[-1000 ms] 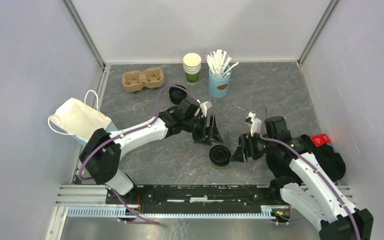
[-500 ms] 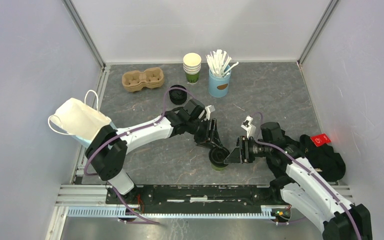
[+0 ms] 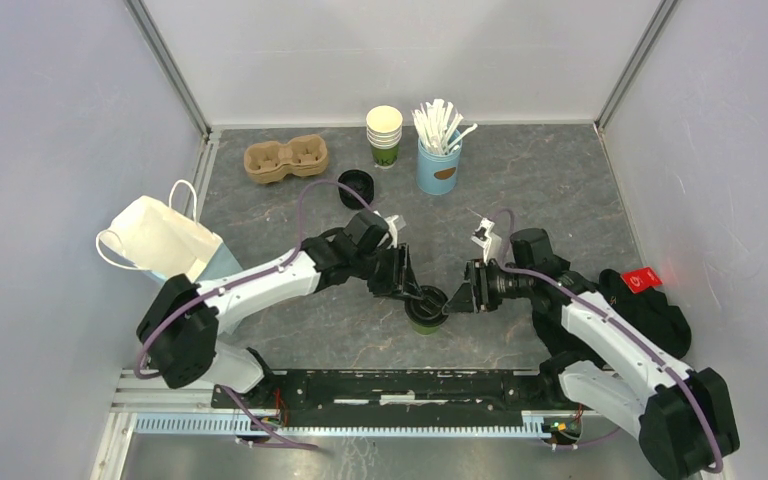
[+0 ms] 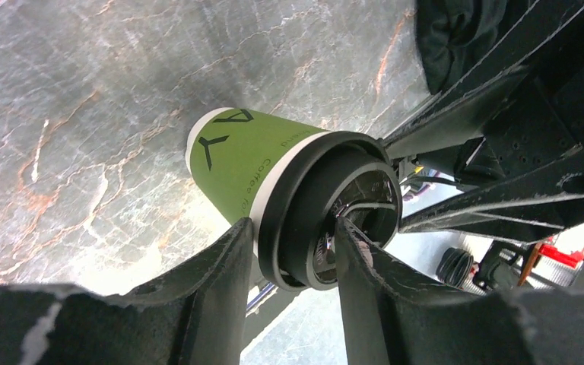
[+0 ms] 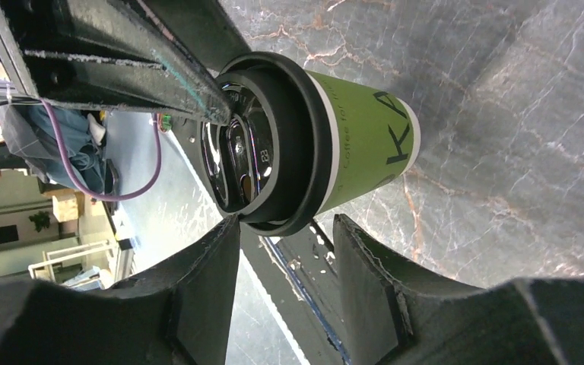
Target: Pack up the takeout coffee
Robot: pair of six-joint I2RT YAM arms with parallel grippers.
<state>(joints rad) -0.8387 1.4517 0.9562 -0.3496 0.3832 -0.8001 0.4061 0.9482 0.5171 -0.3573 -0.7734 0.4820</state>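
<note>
Since 1.0 s ago both arms have moved slightly left.
Left hand (image 3: 409,288): fingers parted at the lid rim; grip cannot tell.
Takeout coffee (image 3: 427,308): upright, mid worktop (image 3: 560,180), shifted slightly left.
Right hand (image 3: 464,296): open, just beside the cup.
Judged: pickup imminent.
Count: one paper bag (image 3: 160,235), one carrier (image 3: 286,158), one coffee.

L claw (image 3: 415,292), R claw (image 3: 460,298) tight beside takeout coffee (image 3: 427,312); bare table (image 3: 560,190) behind.
</note>
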